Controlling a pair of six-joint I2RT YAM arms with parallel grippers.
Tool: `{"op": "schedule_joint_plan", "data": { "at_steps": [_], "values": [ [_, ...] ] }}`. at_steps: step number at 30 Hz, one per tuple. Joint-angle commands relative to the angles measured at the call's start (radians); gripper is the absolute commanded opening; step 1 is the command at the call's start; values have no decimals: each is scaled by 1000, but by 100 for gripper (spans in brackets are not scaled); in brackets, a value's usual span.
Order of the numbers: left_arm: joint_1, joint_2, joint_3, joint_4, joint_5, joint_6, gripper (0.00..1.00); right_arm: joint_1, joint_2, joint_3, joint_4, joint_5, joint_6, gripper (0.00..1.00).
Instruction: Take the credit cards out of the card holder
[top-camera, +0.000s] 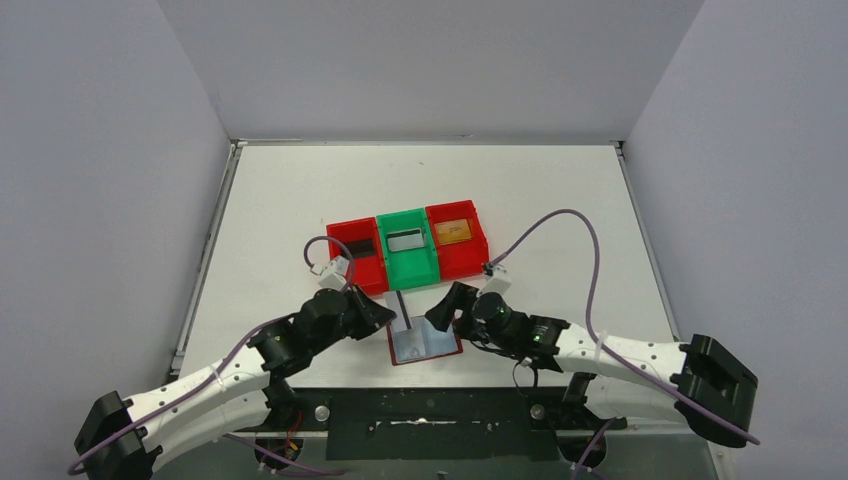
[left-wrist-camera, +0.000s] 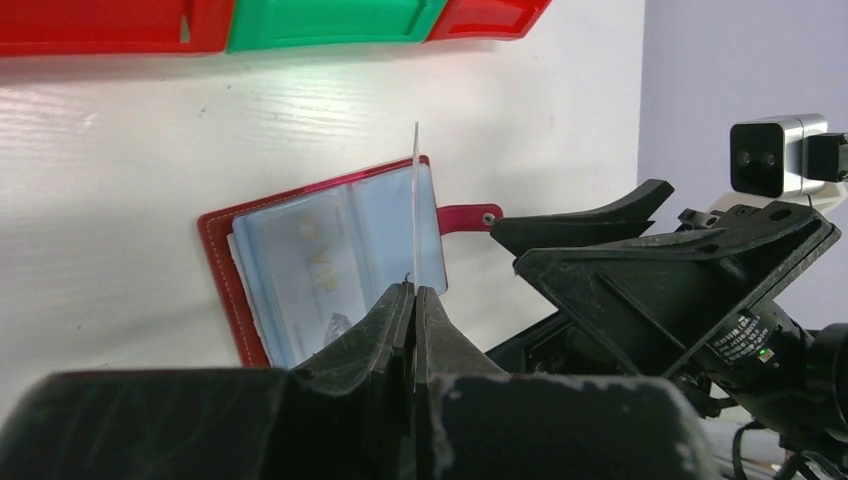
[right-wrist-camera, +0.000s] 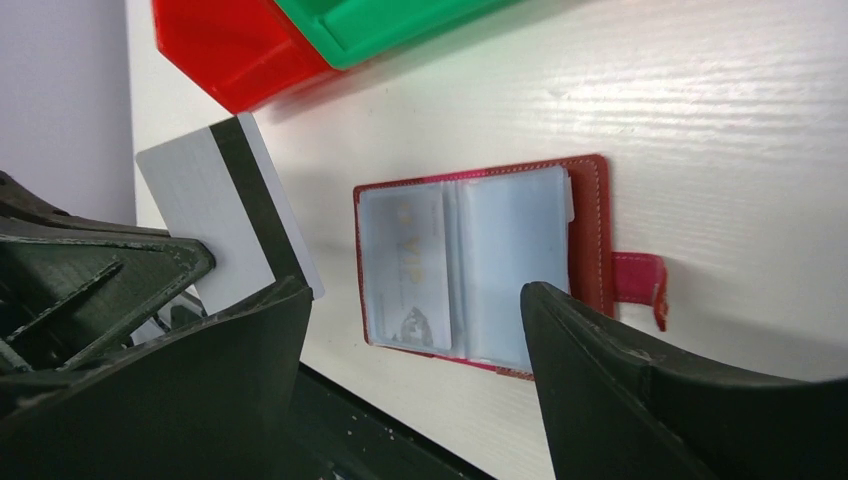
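Top external view, card holder: the dark red card holder (top-camera: 425, 345) lies open and flat on the white table (top-camera: 560, 200), near the front edge and between the two gripper heads. Its blue-grey clear pockets face up.
Snap tab: the red snap tab (right-wrist-camera: 640, 282) sticks out from the holder's side nearest the right arm.
Pocket contents: one pale card (right-wrist-camera: 405, 265) with faint gold print shows through a clear pocket. I cannot tell what the other pockets hold.
Card outside: a silver-grey card (right-wrist-camera: 215, 215) with a black stripe is out of the pockets, by the holder's side away from the tab. Whether it touches the holder I cannot tell.
Left gripper: the left gripper (left-wrist-camera: 413, 295) has its fingers pressed together on the left edge of the silver-grey card, which sticks out beyond them.
Right gripper: the right gripper (right-wrist-camera: 415, 295) has its jaws spread wide and grips nothing. It hangs over the tab side of the holder.
Bins: three bins sit in a touching row just beyond the holder.
Left red bin: the left red bin (top-camera: 340, 262) holds a black card (top-camera: 360, 245).
Green bin: the green bin (top-camera: 408, 268) holds a grey card (top-camera: 405, 240).
Right red bin: the right red bin (top-camera: 462, 260) holds a gold-tan card (top-camera: 453, 232).
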Motion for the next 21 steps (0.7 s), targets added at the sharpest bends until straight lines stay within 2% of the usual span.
{"op": "schedule_joint_plan", "data": {
  "at_steps": [1,5,9,13,17,21],
  "values": [
    [6,-27,12,129,41,71,0,-6,-130,-77,193,121,-54,83],
    [6,-46,4,195,70,100,0,-8,-224,-156,296,159,-79,89],
    [6,-60,-15,256,103,107,0,-13,-286,-175,305,137,-82,91],
    [6,-58,-37,323,152,100,0,-31,-293,-166,337,33,-126,81],
    [5,-52,-40,352,167,92,0,-112,-263,-157,364,-125,-135,78],
    [7,-40,-47,408,198,93,0,-208,-169,-176,550,-371,-97,68]
  ]
}}
